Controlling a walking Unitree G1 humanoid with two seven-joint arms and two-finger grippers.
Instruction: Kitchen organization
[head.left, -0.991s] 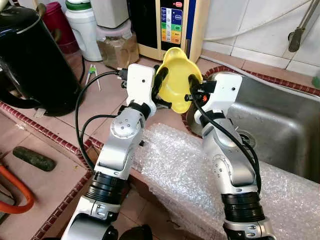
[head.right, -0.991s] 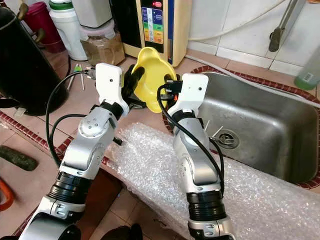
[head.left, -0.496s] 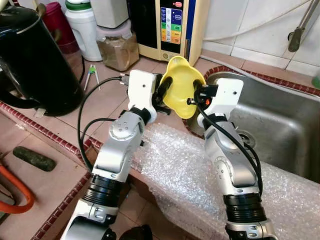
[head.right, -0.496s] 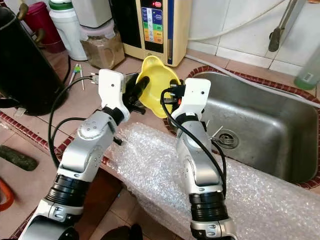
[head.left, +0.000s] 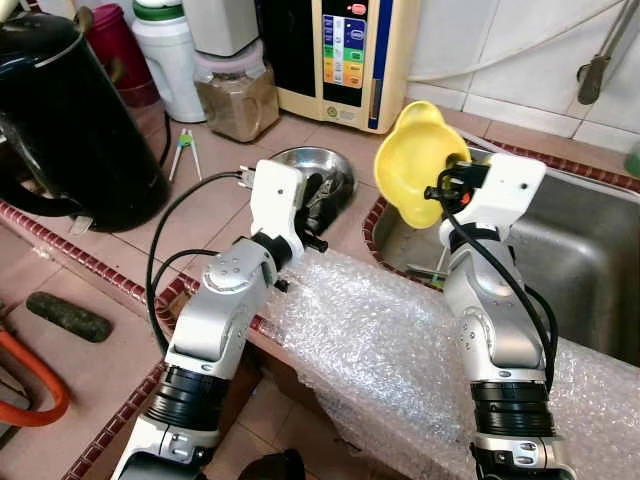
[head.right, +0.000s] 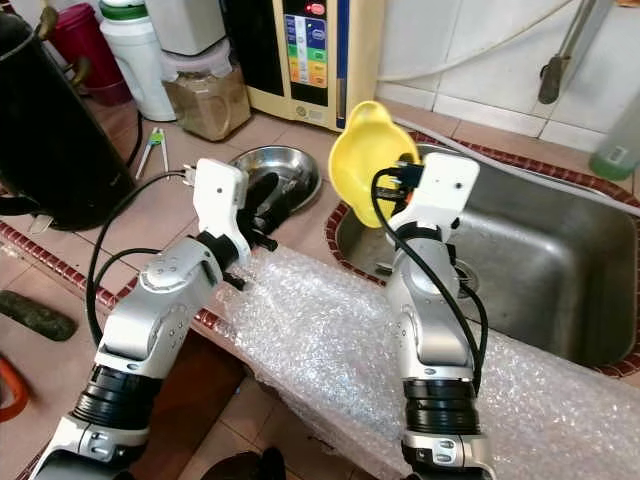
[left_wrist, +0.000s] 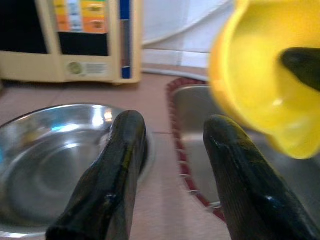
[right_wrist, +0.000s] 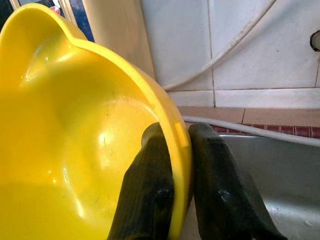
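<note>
- Here, one yellow bowl (head.left: 412, 155) is held in the air above the near-left corner of the sink (head.left: 570, 250), tilted on edge with its opening facing back toward the robot; it is glossy plastic with a small lip or ear on its rim.
- The right gripper (right_wrist: 175, 150) has its jaws nearly shut, pinching the bowl's rim: one finger lies inside the bowl, the other outside against the wall.
- The left gripper (left_wrist: 170, 145) hovers with its jaws parted a moderate gap, holding nothing; its fingers (left_wrist: 117, 165) point over the edge of a steel dish (head.left: 320, 175), and I cannot tell whether they touch it.
- One steel dish, shallow and round, sits upright on the tiled surface (head.left: 215, 205), just left of the sink and in front of a cream appliance (head.left: 345, 50) with coloured buttons.
- One black kettle (head.left: 70, 120) stands at the far left of the surface.
- Behind it stand one white container (head.left: 170, 55), one dark red container (head.left: 115, 50) and one jar (head.left: 235, 90) of brown contents.
- One small pair of green-handled tongs or tweezers (head.left: 183, 148) lies near the kettle.
- One sheet of bubble wrap (head.left: 370, 340) drapes over the front edge of the surface, under both arms.
- Two silver arms reach forward, one on each side of the bowl.
</note>
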